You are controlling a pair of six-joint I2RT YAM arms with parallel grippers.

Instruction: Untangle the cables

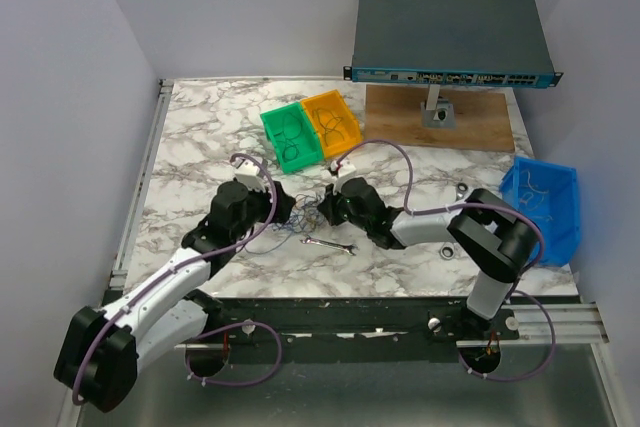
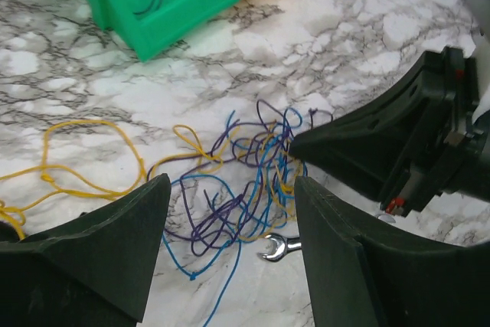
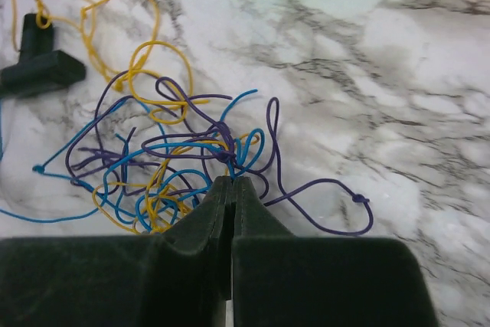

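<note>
Where the two arms met near the middle of the white marble-patterned table [image 1: 200, 127], the cables [image 1: 303, 223], a loose tangle of thin blue, purple and yellow wire loops, lay flat on the surface between the two end effectors.

Right gripper [image 3: 232, 183]: its black fingers were pressed fully together. In the right wrist view the tips sat at the lower centre of the frame, directly against the near edge of the tangle. Blue and purple strands ran into the seam between the tips, so a pinch on the cables was recorded. One purple loop trailed off to the lower right of that frame, and a yellow loop reached toward the upper left.

Left gripper [image 2: 233, 185]: its fingers stood wide apart and gripped nothing. In the left wrist view the bulk of the tangle lay in the gap between and just beyond the two tips, at the centre of the frame. Whether the tips touched the table could not be determined. A long yellow strand ran out to the left edge of that frame. The right arm's closed tips entered from the right and met the tangle at its right side.

A small silver open-ended metal wrench [image 2: 279, 248] lay just beside the tangle, at the lower centre of the left wrist frame. A green plastic bin [image 2: 164, 5] holding dark wire stood at the upper left, well apart from the tangle.
</note>
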